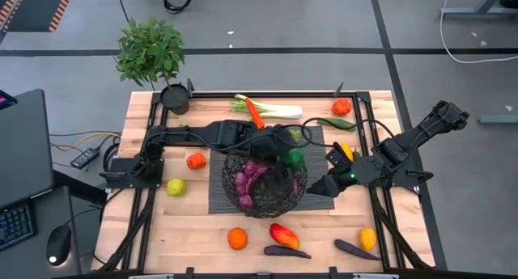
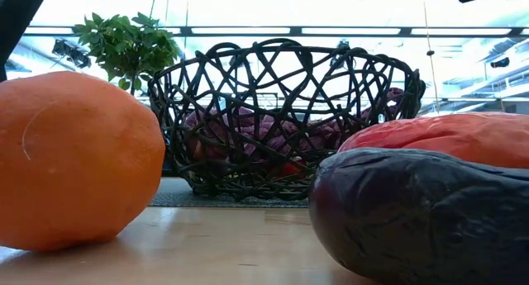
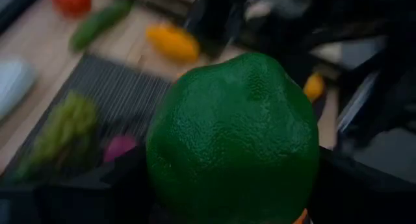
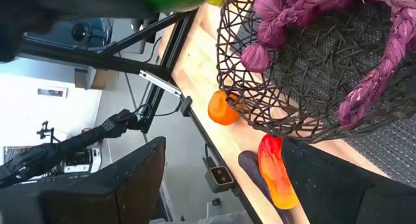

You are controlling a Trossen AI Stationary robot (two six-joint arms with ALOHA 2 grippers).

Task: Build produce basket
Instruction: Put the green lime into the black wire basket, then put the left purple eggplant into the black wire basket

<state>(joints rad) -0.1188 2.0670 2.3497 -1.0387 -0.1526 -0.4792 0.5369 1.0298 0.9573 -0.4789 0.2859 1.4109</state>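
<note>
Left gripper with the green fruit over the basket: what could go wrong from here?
1. The left gripper holds the lime above the basket's far rim, not its middle; let go there, it could strike the wire and roll onto the mat.
2. The right gripper sits open close by the basket's side, so the arms might bump if either moves inward.

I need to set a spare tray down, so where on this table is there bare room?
Bare wood lies at the near left corner, between the yellow-green fruit and the orange, and at the far left beside the plant pot. It is crowded around the basket, where both arms reach in.
</note>
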